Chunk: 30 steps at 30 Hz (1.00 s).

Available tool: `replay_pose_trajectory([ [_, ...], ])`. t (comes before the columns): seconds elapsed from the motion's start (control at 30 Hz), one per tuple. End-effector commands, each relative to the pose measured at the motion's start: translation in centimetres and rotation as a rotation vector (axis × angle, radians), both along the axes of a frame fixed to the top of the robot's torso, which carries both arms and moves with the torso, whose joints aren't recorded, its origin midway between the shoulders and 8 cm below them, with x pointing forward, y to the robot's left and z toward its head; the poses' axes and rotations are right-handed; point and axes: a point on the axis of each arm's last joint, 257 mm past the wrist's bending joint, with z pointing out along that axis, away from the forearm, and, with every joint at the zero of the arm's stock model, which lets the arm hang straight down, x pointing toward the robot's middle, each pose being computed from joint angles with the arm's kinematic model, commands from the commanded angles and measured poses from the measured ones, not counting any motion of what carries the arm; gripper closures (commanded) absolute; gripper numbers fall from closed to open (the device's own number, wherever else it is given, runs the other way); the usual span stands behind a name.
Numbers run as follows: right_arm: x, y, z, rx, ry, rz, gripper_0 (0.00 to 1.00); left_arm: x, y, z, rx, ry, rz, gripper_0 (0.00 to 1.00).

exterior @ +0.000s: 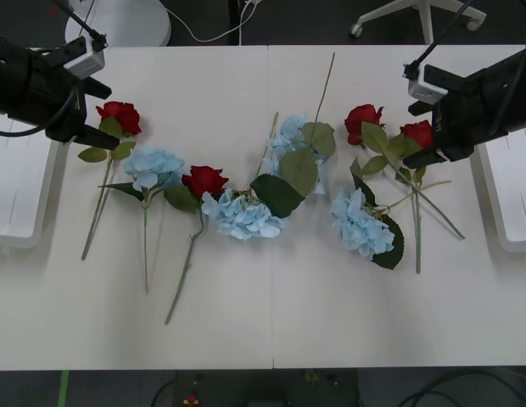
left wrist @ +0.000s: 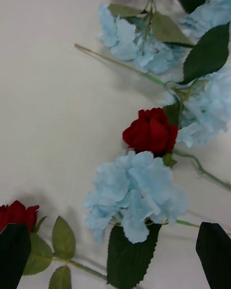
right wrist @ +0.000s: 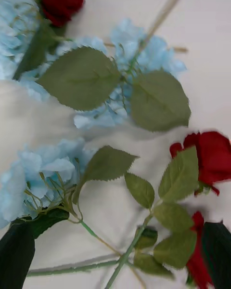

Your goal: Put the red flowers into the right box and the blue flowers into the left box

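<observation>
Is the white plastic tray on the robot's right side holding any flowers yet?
Empty as far as visible: the white plastic tray shows bare white inside, while the red roses and blue hydrangeas all lie on the table.

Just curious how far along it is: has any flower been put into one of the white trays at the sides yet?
No: the left box and the right box hold nothing, and the red flowers and blue flowers lie on the table.

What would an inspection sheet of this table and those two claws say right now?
Surface: white table, two panels meeting at a seam.
Job's things: four roses and four blue flowers all lying on the table; left box and right box hold no flowers.
Clutter: nothing seen.
Claws: left claw open above the leftmost rose; right claw open above the rightmost roses.
Cables: white cable on the floor.
Surroundings: chair base.
</observation>
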Motion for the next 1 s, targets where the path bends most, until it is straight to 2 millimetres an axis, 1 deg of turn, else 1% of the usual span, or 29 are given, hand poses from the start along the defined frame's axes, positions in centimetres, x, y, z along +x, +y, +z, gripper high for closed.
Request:
replay_pose_trajectory([
  [0.03,2.8,-1.2,2.8,0.085,0.060,-0.274,0.00,0.4,1.8,1.1,-0.036,0.106,0.294,0.00],
  [0.1,4.0,-2.2,2.4,0.114,0.105,-0.393,0.00,0.6,2.2,1.0,-0.057,0.145,0.396,0.00],
  [0.13,4.3,-2.5,2.2,0.120,0.115,-0.419,0.00,0.6,2.3,0.9,-0.057,0.155,0.416,0.00],
  [0.2,5.3,-3.9,1.6,0.143,0.161,-0.520,0.00,0.5,3.3,0.5,-0.067,0.209,0.514,0.00],
  [0.23,5.5,-4.3,1.5,0.152,0.175,-0.543,0.00,0.4,3.6,0.3,-0.069,0.222,0.539,0.00],
  [0.3,6.4,-5.3,0.6,0.187,0.223,-0.624,0.00,0.7,4.9,0.0,-0.088,0.257,0.641,0.00],
  [0.33,6.6,-5.7,0.3,0.188,0.229,-0.645,0.00,0.7,5.2,-0.1,-0.089,0.262,0.662,0.00],
  [0.4,7.4,-7.0,-0.5,0.180,0.235,-0.696,0.00,1.1,6.9,-0.6,-0.098,0.282,0.763,0.00],
  [0.43,7.6,-7.8,-0.8,0.168,0.231,-0.717,0.00,1.4,7.9,-0.8,-0.109,0.292,0.819,0.00],
  [0.47,7.7,-8.2,-1.1,0.158,0.231,-0.725,0.00,1.5,8.3,-0.9,-0.115,0.297,0.843,0.00],
  [0.53,7.8,-9.7,-1.9,0.118,0.219,-0.758,0.00,1.9,9.9,-1.7,-0.143,0.326,0.943,0.00],
  [0.57,7.8,-10.2,-2.1,0.106,0.218,-0.768,0.00,2.0,10.3,-1.9,-0.152,0.335,0.965,0.00],
  [0.63,7.7,-11.9,-3.2,0.072,0.224,-0.808,0.00,2.0,11.4,-2.5,-0.189,0.375,1.047,0.00],
  [0.7,7.5,-12.9,-4.1,0.054,0.236,-0.838,0.00,1.6,12.2,-3.1,-0.199,0.410,1.099,0.00],
  [0.8,7.6,-13.5,-5.4,0.066,0.257,-0.876,0.00,1.3,13.0,-4.1,-0.206,0.448,1.159,0.00],
  [0.83,7.6,-13.8,-5.9,0.071,0.260,-0.892,0.00,1.2,13.4,-4.7,-0.201,0.460,1.175,0.00],
  [0.87,7.7,-13.9,-6.0,0.073,0.261,-0.898,0.00,1.2,13.6,-4.9,-0.196,0.461,1.183,0.00],
  [0.93,7.8,-14.1,-7.0,0.081,0.270,-0.921,0.00,1.4,14.2,-5.9,-0.173,0.466,1.214,0.00],
  [1.0,8.1,-14.0,-7.7,0.089,0.269,-0.936,0.00,1.6,14.3,-6.5,-0.138,0.475,1.240,0.00],
])
